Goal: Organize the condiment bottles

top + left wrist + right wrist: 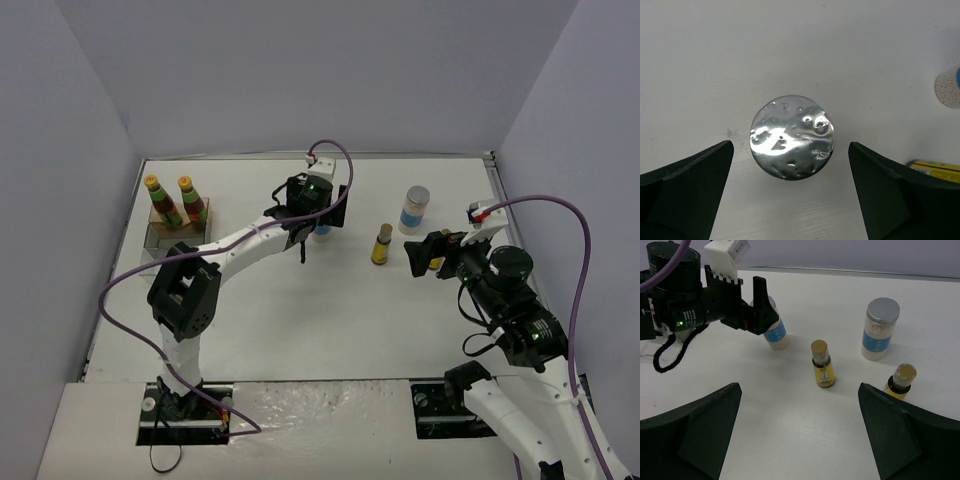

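The white worktop [300,320] stretched wide. The left arm reached out to its middle, and the left end effector [790,144] hung with jaws spread, one finger on either side of a silver-lidded jar [791,137], neither touching it. On the other side, the right end effector [800,385] was wide open too, poised over bare worktop near the right edge.

Far left, the clear tray [165,238] carried both dark bottles, one [160,200] beside the other [192,200], upright with orange caps up.

The second silver-lidded jar [414,209] stood upright towards the back on the right, well apart from the first.

Then the little ones. A yellow bottle [381,245] stood between the two jars, a bit nearer the arms. The other yellow bottle [901,381] sat just beside the right end effector's right finger, in front of the second jar.
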Controlling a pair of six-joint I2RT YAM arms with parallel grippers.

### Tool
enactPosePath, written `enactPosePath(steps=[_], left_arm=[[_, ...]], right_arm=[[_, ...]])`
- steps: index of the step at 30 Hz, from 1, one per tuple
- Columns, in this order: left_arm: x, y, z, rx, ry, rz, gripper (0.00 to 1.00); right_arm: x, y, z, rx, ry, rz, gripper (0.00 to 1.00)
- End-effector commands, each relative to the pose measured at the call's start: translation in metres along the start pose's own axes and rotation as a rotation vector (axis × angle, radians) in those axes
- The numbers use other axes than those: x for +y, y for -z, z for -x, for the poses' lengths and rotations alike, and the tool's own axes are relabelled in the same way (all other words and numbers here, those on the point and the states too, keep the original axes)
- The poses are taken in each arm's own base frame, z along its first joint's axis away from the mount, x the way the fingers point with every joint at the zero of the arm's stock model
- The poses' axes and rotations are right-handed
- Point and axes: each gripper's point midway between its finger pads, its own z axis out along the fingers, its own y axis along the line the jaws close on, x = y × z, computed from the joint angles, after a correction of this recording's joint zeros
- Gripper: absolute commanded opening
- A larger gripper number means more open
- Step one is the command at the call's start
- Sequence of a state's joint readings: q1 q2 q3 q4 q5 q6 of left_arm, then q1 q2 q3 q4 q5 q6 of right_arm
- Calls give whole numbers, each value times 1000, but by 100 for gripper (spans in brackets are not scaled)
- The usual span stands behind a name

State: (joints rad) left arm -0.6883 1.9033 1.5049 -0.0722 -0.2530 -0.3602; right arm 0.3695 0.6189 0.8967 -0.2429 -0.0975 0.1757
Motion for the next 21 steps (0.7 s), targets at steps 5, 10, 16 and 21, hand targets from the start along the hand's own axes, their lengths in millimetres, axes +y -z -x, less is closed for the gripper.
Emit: enactPosePath(steps=[5, 10, 16, 21], left_arm=[[-13, 1, 59, -165, 88, -1, 76], [-10, 10, 67, -200, 102, 2, 42], [8, 47, 75, -219, 78, 24, 19], [49, 102, 85, -230, 77, 88, 15]], right_arm=[[7, -2, 24, -82, 5, 27, 100], [6, -1, 23, -82, 11, 22, 100], [7, -1, 25, -86, 14, 26, 100], [7, -1, 26, -87, 25, 30, 100]])
